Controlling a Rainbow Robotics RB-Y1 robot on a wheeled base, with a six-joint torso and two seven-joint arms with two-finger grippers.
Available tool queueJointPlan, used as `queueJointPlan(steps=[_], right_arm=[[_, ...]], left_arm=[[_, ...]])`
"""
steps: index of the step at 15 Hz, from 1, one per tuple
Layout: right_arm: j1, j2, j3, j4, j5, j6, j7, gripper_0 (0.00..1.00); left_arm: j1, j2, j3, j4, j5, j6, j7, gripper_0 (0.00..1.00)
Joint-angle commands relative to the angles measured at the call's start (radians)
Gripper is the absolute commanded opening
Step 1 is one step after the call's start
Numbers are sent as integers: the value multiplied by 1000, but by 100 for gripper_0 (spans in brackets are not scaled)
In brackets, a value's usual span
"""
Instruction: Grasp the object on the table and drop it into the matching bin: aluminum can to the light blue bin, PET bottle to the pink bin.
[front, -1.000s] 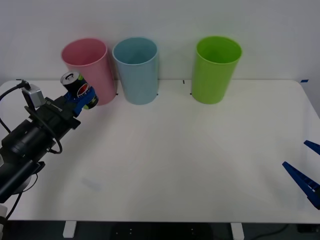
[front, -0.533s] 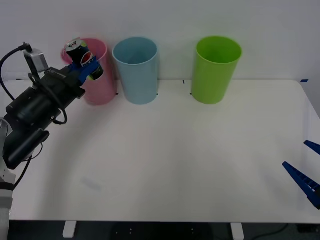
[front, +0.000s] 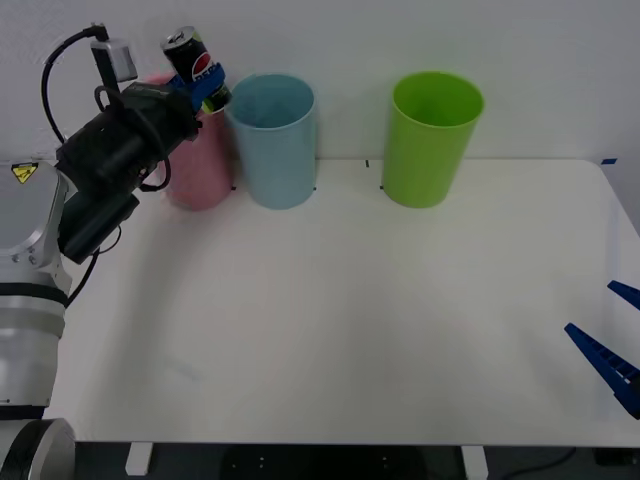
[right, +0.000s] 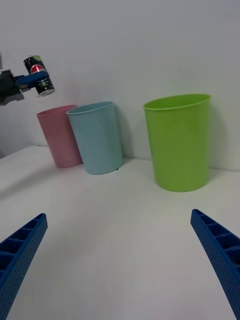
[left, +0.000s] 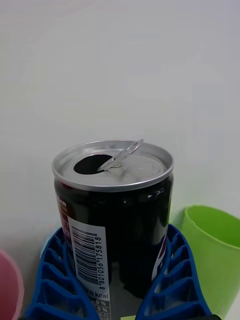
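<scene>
Holding the can (front: 196, 68) up in the air, the left pincer (front: 205, 92) has its two blue fingers clamped around the can's middle. The can hangs above the far left part of the desk (front: 340, 320), over the spot between the pink bin (front: 196, 170) and the light blue bin (front: 272, 140), higher than both rims. It tips a little. It touches neither bin.

The black left arm (front: 105, 170) reaches up in front of the pink bin and hides most of it in the front view. A black cable (front: 62, 70) loops over the arm.

Three bins stand in a row along the far edge of the desk, by the white wall (front: 540, 60). The pink one and the light blue one are just beside each other. The green bin (front: 432, 138) stands apart, right of the middle of the far edge. All three are tall, round, smooth plastic, a bit wider at the top.

The can is small, dark and shiny, with a silver top (left: 112, 166). Its pull-tab (left: 121, 154) sticks up and the hole is open. A white patch with a barcode (left: 86, 252) runs down its side. The fingers (left: 55, 280) are ribbed.

The right pincer (front: 612, 345) waits in the air by the near right corner of the desk, its fingers spread wide with nothing in them.
</scene>
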Motion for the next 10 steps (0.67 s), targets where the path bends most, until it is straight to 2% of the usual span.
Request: queueJointPlan(steps=[1,6,10], right_arm=[[0,0,0,0,0,0,0,100],[0,0,0,0,0,0,0,100],[0,0,0,0,0,0,0,100]], left_arm=[[-91,-1,-40,106,-14,73,-5,0],[-230,-15,-128,276,-14,228,-28,0],[-339,-67,-169,413,-34,360,-66,0]])
